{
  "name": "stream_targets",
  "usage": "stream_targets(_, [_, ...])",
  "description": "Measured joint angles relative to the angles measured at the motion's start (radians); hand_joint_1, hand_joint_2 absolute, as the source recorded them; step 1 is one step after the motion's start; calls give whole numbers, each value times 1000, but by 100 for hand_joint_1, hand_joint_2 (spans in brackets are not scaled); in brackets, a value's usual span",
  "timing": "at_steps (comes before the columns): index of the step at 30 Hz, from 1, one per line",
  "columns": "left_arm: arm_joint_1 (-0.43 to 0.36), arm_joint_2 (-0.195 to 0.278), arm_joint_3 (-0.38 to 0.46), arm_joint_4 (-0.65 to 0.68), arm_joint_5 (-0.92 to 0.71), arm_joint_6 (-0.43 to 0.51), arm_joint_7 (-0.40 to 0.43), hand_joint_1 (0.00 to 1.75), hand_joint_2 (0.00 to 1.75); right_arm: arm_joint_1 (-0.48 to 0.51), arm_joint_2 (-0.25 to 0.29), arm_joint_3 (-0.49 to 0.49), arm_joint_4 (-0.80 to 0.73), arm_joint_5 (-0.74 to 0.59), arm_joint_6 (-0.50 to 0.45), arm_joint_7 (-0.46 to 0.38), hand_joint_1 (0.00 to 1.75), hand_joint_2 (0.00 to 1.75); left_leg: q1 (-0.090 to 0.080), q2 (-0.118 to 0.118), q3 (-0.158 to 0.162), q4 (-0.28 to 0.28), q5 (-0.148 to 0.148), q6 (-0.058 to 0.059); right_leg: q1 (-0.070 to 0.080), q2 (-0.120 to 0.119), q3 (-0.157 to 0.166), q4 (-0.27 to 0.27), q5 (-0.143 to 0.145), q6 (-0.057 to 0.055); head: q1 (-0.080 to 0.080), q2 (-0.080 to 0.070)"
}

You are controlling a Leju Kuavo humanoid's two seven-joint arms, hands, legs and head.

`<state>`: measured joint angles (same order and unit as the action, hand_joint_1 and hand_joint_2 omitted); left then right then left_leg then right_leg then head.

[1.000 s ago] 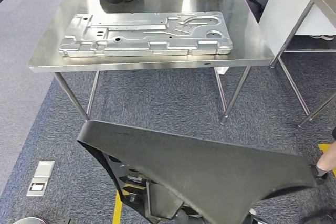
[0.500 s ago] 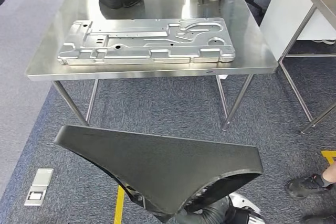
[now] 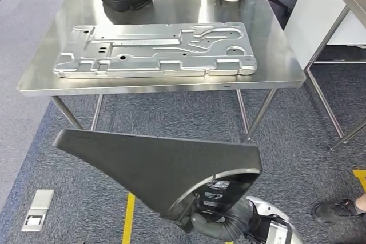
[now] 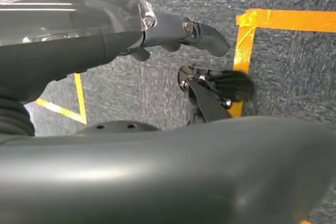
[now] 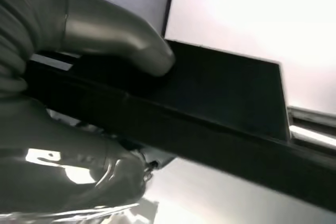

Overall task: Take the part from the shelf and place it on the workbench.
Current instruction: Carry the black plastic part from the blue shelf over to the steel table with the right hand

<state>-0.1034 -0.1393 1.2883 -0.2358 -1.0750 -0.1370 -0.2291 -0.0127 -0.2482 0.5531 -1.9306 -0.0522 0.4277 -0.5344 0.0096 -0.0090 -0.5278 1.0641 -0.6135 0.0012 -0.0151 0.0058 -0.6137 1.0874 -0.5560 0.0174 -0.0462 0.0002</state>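
The black part [image 3: 159, 170] is already off the shelf and is carried low, short of the workbench [image 3: 276, 55], gripped by the right hand [image 5: 79, 93]. The left hand [image 4: 190, 56] holds nothing, fingers apart. Placement on the workbench, beside the metal plate [image 3: 155, 50], remains.

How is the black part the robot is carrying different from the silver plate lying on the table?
The black part is dark, matte and smooth; the silver plate is shiny metal with raised ribs and holes. The black part tapers to a point and is held above the floor by the right hand; the silver plate is rectangular, flat on the workbench. Both are large, thin panels.
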Motion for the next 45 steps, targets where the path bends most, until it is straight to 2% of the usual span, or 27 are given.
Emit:
stream_targets(2, [-2,-3,0,0,3,-1,0,0,175,-14,-2,0,-2,-4,2,5,175,175,1,1,-24,54,-25,-9,-5,-4,14,-6,-8,-13,-1,0])
stream_targets(5, [0,-7,0,0,5,-2,0,0,175,-29,-3,0,-2,2,2,13,175,175,2,2,-135,232,-73,-15,-4,-9,30,-8,-21,-25,-1,0])
stream_targets(6, [2,-8,0,0,6,-2,0,0,175,-32,-3,0,-2,7,2,17,175,175,2,2,-163,263,-67,-15,-4,-8,36,-8,-26,-26,-1,0])
stream_targets(7, [3,-9,1,0,6,-2,0,0,175,-35,-3,0,-2,11,2,20,175,175,1,2,-175,258,-41,-12,-3,-7,44,-8,-32,-26,-1,0])
stream_targets(9, [4,-10,1,1,10,-2,0,0,175,-45,-6,0,-4,9,1,26,175,175,-4,1,-155,163,48,3,-2,-5,64,-9,-45,-24,-1,0])
stream_targets(11, [4,-11,3,1,13,-1,-1,0,175,-61,-14,0,-9,-6,2,34,175,175,-13,2,-125,77,100,21,-1,-4,78,-13,-56,-18,-1,0])
stream_targets(14, [1,-12,5,1,15,0,-1,0,175,-80,-29,-5,-19,-24,4,49,175,175,-20,4,-108,34,88,36,-2,-5,80,-25,-57,-2,0,0])
stream_targets(16, [1,-12,5,1,16,0,-2,0,175,-91,-39,-10,-26,-32,7,57,175,175,-15,5,-91,3,84,41,0,-7,80,-19,-65,7,0,0])
stream_targets(17, [1,-13,6,1,16,0,-3,0,175,-98,-44,-11,-29,-36,10,60,175,175,-11,6,-80,-10,83,42,1,-7,70,6,-78,10,0,0])
stream_targets(18, [1,-15,6,1,16,-1,-4,0,175,-102,-49,-13,-30,-39,13,64,175,175,-8,7,-71,-17,82,43,0,-7,47,50,-97,12,1,0])
stream_targets(20, [1,-19,6,2,16,-2,-3,0,175,-105,-56,-14,-31,-44,16,70,175,175,-6,7,-60,-19,75,44,-2,-6,-25,167,-133,18,1,0])
stream_targets(21, [2,-21,6,2,15,-2,-2,0,175,-105,-60,-14,-31,-44,17,72,175,175,-5,6,-54,-19,69,43,-3,-6,-55,204,-133,21,1,0])
stream_targets(22, [3,-22,6,2,15,-2,-2,0,175,-104,-63,-14,-31,-44,17,73,175,175,-4,6,-47,-19,63,40,-4,-6,-70,209,-113,25,1,0])
stream_targets(23, [4,-24,6,3,14,-2,-1,0,175,-104,-65,-15,-31,-44,17,73,175,175,-2,6,-37,-19,56,36,-5,-7,-67,178,-76,28,1,0])
stream_targets(25, [4,-25,6,3,13,-2,0,0,175,-103,-69,-17,-31,-42,14,69,175,175,1,6,-17,-18,41,24,-5,-7,-29,65,4,33,1,0])
stream_targets(27, [2,-26,6,3,12,-2,0,0,175,-100,-71,-22,-34,-39,11,61,175,175,-1,5,-10,-16,30,14,-3,-6,0,-6,23,26,1,0])
stream_targets(30, [0,-27,6,4,9,-2,0,0,175,-94,-72,-28,-40,-35,9,52,175,175,-2,6,-7,-18,24,5,-2,-3,8,-19,8,5,1,0])
stream_targets(32, [-2,-27,6,5,7,-2,-1,0,175,-92,-72,-29,-45,-32,8,49,175,175,-1,6,-22,17,4,-2,-6,-5,16,-22,3,-6,1,0])
stream_targets(33, [-3,-27,6,5,6,-2,-1,0,175,-92,-72,-29,-48,-31,7,48,175,175,0,6,-45,63,-16,-6,-7,-6,20,-22,0,-12,1,0])
stream_targets(35, [-1,-27,6,5,5,-2,-1,0,175,-88,-72,-29,-50,-27,4,41,175,175,1,6,-120,190,-59,-11,-6,-6,28,-22,-9,-20,1,0])
stream_targets(36, [1,-27,6,5,4,-2,-1,0,175,-84,-72,-29,-50,-25,2,37,175,175,1,6,-153,239,-65,-11,-5,-5,32,-22,-13,-22,1,0])
stream_targets(37, [2,-27,6,5,4,-2,-1,0,175,-81,-72,-29,-50,-22,0,34,175,175,0,6,-172,255,-52,-9,-3,-3,39,-22,-18,-22,1,0])
stream_targets(38, [3,-27,6,5,4,-2,-1,0,175,-77,-72,-29,-51,-20,-1,31,175,175,-2,6,-174,235,-20,-4,-1,0,47,-22,-23,-23,2,0])
stream_targets(40, [3,-26,6,5,4,-2,-1,0,175,-74,-72,-29,-53,-16,-3,28,175,175,-9,2,-142,128,64,16,1,5,66,-24,-35,-21,2,0])
stream_targets(41, [4,-25,6,5,3,-2,-2,0,175,-74,-72,-29,-54,-13,-4,26,175,175,-14,0,-126,81,92,26,1,8,72,-24,-40,-19,2,0])
stream_targets(42, [3,-23,6,5,3,-2,-2,0,175,-73,-71,-29,-56,-9,-4,24,175,175,-19,-3,-114,51,104,35,-1,10,75,-26,-44,-15,2,0])
stream_targets(45, [2,-22,5,5,3,-2,-2,0,175,-67,-70,-29,-61,-4,-6,20,175,175,-25,-3,-96,16,92,50,-5,13,76,-35,-48,0,2,0])
